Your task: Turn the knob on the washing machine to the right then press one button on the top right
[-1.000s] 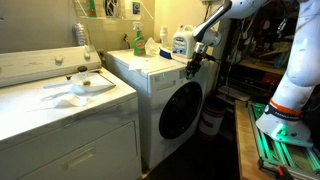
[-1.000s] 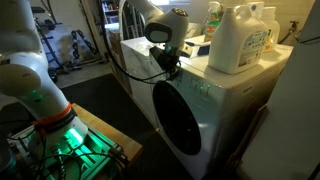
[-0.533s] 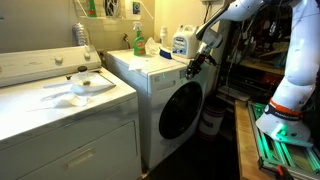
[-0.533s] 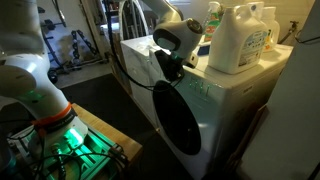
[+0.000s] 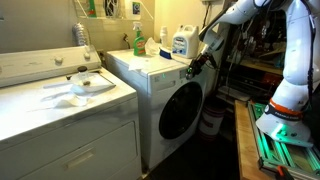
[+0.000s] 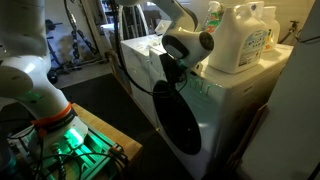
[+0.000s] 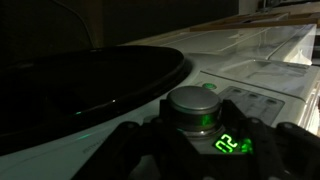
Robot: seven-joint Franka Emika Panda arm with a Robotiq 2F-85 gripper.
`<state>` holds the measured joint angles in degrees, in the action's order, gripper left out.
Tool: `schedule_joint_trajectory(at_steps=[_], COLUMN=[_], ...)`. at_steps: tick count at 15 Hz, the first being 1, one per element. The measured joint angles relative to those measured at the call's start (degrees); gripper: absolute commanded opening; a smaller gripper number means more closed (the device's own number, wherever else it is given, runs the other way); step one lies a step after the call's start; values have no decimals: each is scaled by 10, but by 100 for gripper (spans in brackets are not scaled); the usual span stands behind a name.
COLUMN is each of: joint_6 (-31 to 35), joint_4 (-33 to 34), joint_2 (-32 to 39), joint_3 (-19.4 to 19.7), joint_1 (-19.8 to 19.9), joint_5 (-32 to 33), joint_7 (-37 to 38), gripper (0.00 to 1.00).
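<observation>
The white front-loading washing machine [image 5: 152, 95] shows smooth, glossy painted panels. Its round dark door [image 5: 180, 110] is reflective glass ringed in shiny black trim. In the wrist view the round silver knob [image 7: 195, 105] looks like satin metal. The translucent white plastic detergent jug [image 6: 240, 40] appears matt.

claw [image 6: 171, 77] stayed on the washing machine's control knob, wrist housing [image 6: 190, 45] turned
</observation>
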<state>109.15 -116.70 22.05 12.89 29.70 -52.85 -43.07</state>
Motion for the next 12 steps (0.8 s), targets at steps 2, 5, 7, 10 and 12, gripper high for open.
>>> schedule_joint_trajectory(at_steps=[2, 5, 7, 10, 12], joint_6=[-3, 4, 29, 97, 149], joint_4=[2, 6, 3, -26, -57], joint_2=[1, 1, -10, -59, -105], joint_3=[2, 4, 10, 17, 18], joint_1=[0, -7, -23, -60, -84], joint_5=[-1, 5, 36, 113, 174], joint_7=[0, -6, -6, 26, 64], gripper=[89, 100, 100, 100, 100])
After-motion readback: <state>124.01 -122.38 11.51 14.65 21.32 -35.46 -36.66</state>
